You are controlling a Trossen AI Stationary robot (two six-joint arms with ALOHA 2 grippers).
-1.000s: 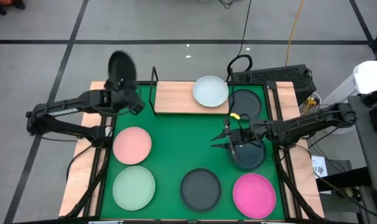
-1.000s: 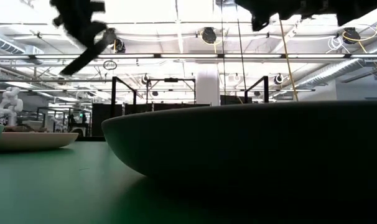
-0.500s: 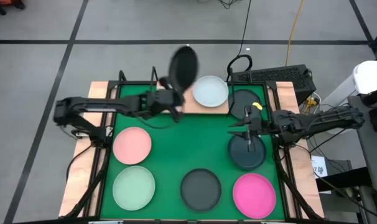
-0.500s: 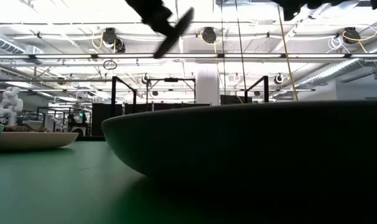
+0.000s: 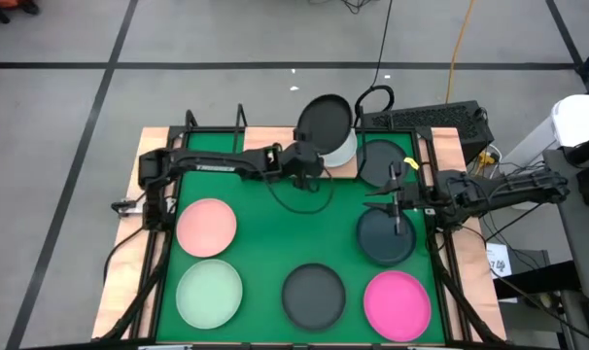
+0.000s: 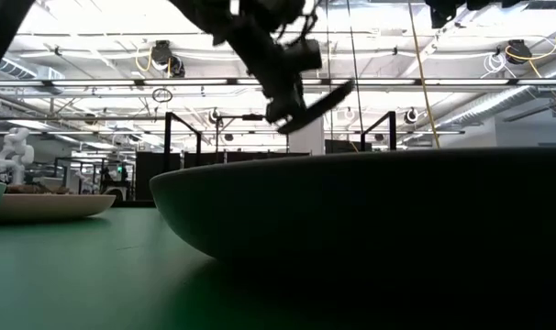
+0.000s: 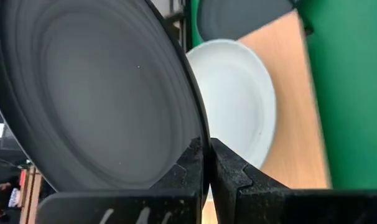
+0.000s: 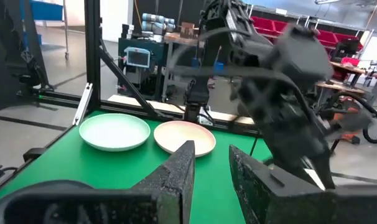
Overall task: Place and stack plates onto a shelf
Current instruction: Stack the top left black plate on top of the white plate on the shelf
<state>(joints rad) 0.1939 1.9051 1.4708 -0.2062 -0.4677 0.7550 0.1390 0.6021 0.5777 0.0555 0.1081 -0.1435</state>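
Observation:
My left gripper [image 5: 311, 160] is shut on a black plate [image 5: 326, 121] that hangs in the air over the white plate [image 5: 341, 148]. The white plate lies flat on the light-wood shelf [image 5: 265, 139], at its right end. In the left wrist view the black plate [image 7: 95, 99] fills the picture, with the white plate [image 7: 238, 106] and the plank [image 7: 294, 124] behind it. My right gripper [image 5: 396, 197] is open and empty above the dark teal plate [image 5: 387, 238]. Its own view shows the fingers [image 8: 176, 174] apart. My left gripper pinches the black plate's rim [image 7: 200, 138] between its two fingers, one on each face. The fingers reach in from the table's left. The plate is lifted clear and slants up away from the fingers, as the low view [image 6: 310, 103] shows.
On the green mat lie a pale pink plate [image 5: 206, 226], a pale green plate [image 5: 209, 295], a black plate [image 5: 313, 295] and a hot pink plate [image 5: 398, 302]. Another dark plate [image 5: 384, 160] lies just right of the white one. The left arm [image 5: 226, 163] stretches across the mat's far half.
My left arm has swept from the table's far left corner toward the right, carrying the black plate, which now hangs over the white plate on the shelf. My right gripper has drawn a little toward the right and far edges and turned, staying over the dark teal plate.

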